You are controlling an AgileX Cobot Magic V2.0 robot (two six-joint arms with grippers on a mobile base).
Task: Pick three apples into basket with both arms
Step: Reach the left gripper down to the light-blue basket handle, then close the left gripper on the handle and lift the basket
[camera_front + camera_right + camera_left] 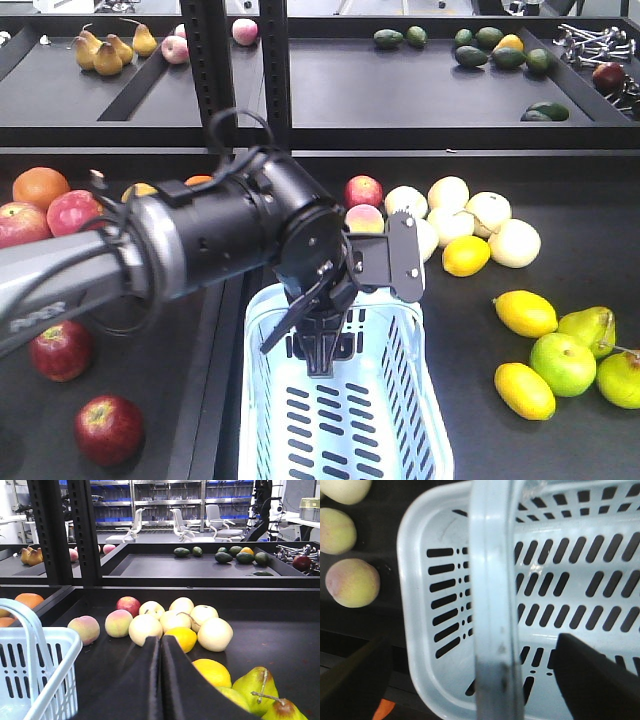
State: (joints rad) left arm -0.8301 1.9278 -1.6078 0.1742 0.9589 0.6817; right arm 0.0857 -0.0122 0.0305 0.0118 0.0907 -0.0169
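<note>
The pale blue basket (404, 372) stands at the front centre, and no fruit shows inside it. My left arm reaches in from the left, and its gripper (316, 345) hangs open over the basket's far end. In the left wrist view the hoop handle (490, 580) runs between the wide-spread fingers (595, 680) without touching them. Two dark red apples (62, 350) (108, 428) lie in the left tray. In the right wrist view my right gripper (161, 647) is shut on nothing, low over the dark tray, to the right of the basket (60, 645).
Peaches (84, 629), pale round fruit (470, 215), lemons (524, 313) and green pears (595, 328) lie right of the basket. Brighter red apples (70, 210) and an orange (40, 186) sit at the left. A black upright post (275, 70) stands behind, before a shelf of avocados (490, 45).
</note>
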